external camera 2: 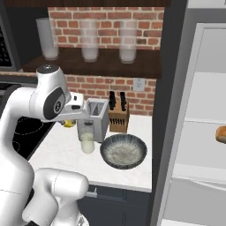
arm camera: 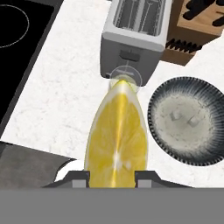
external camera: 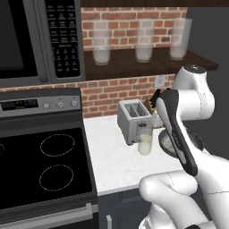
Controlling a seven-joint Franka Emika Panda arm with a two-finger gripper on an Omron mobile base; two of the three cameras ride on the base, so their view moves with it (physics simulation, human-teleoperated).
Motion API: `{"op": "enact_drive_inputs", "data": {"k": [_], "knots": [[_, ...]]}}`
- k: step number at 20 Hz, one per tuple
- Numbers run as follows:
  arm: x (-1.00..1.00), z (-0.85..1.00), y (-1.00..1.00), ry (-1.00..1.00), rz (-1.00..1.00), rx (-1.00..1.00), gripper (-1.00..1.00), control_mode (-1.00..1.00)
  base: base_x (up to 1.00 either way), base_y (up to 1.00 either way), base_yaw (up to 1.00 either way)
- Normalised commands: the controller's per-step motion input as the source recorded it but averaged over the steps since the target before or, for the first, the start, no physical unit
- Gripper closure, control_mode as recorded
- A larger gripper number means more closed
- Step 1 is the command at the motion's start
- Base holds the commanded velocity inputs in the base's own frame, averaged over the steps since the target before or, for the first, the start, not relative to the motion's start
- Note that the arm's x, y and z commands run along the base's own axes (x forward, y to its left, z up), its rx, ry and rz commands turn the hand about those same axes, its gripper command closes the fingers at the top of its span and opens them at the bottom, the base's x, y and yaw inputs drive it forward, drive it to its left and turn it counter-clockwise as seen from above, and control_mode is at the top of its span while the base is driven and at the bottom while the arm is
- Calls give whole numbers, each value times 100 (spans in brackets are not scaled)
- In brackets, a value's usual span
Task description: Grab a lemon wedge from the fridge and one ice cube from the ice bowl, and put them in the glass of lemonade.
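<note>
While clamped, lemon wedge (arm camera: 117,135) between gripper (arm camera: 114,176)

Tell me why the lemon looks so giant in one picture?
In the hand view the lemon wedge sits in the claw, right against the camera, so it dwarfs the glass of lemonade beyond; in the right base view that glass looks normal.

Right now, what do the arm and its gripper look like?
The arm is glossy white, built of rounded, bulbous segments with dark grey joint caps and a black band along the forearm. The gripper ends in two small dark grey finger tips. No cables are visible.
</note>
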Motion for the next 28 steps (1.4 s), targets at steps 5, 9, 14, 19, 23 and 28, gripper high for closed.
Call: {"op": "enact_drive_inputs", "data": {"k": [5,9,14,19,23,28], "knots": [[13,-30,0,2,0,-6,100,-100,0,0,0],[3,-25,0,0,0,-4,100,-100,0,0,0],[1,-10,0,0,0,-2,100,-100,0,0,0],[8,1,-1,0,0,0,100,-100,0,0,0],[15,14,-2,-1,-2,6,100,-100,0,0,0],[19,2,0,0,0,8,100,-100,0,0,0]]}}
